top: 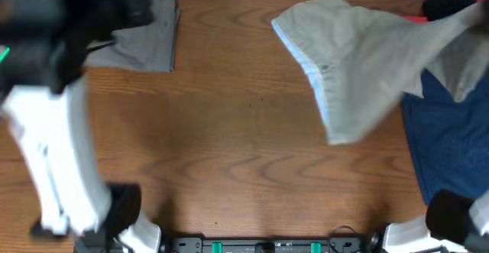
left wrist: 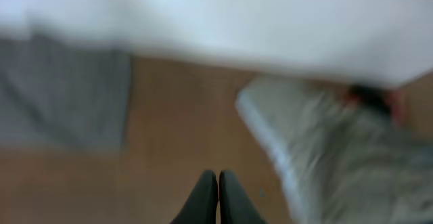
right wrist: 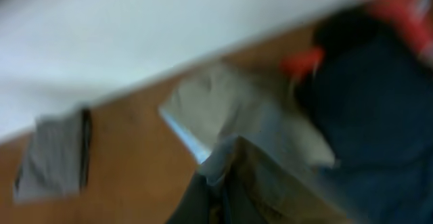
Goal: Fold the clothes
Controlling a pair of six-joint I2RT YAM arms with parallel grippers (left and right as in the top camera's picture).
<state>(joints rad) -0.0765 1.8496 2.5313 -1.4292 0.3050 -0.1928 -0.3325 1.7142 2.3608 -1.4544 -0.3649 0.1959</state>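
Note:
The light khaki shorts (top: 359,62) lie at the back right of the wooden table, their pale blue waistband lining showing along the left edge. One corner is pulled up toward the far right. My right gripper (right wrist: 220,197) is shut on a fold of this khaki cloth (right wrist: 230,109). A dark navy pair (top: 451,146) lies under and in front of the khaki pair at the right edge. A folded grey pair (top: 145,43) rests at the back left. My left gripper (left wrist: 218,183) is shut and empty, above bare wood between the grey pair (left wrist: 61,95) and the khaki pair (left wrist: 338,149).
The left arm (top: 53,161), white and black, stretches along the table's left side. A red-orange object (top: 416,17) peeks out behind the khaki shorts at the back right. The arm bases (top: 267,245) sit at the front edge. A white wall runs behind the table.

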